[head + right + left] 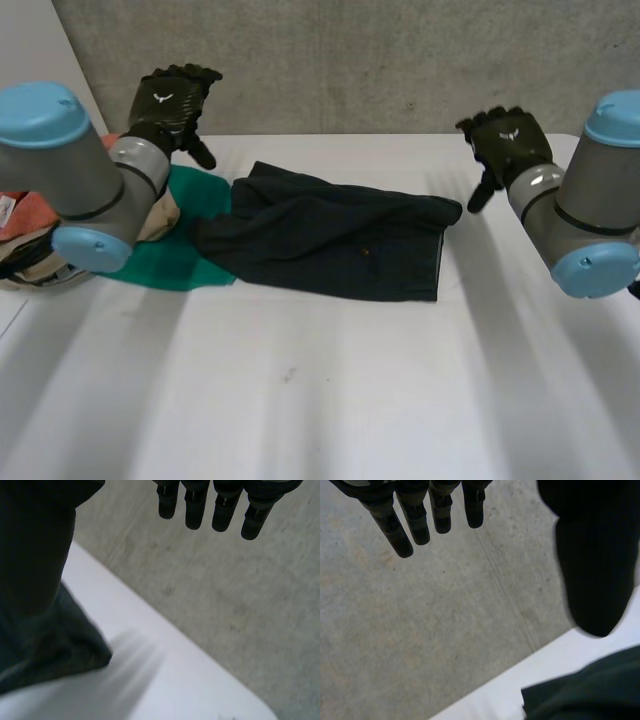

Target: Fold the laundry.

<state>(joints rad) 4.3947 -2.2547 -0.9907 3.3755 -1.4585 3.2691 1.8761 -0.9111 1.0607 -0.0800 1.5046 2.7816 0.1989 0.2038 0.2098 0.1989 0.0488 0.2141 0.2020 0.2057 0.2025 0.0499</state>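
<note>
Lying flat: dark garment (340,235), long axis left-to-right | left robot hand (172,105) spread | right robot hand (505,140) spread

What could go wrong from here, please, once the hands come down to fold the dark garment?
1. The dark garment lies over the green cloth at its left end; the open left hand could pinch both and drag the green one along.
2. The garment lies rumpled, so folding it as is may trap creases.
3. The left arm sits close to the laundry pile at the edge of the table and might nudge it.
</note>
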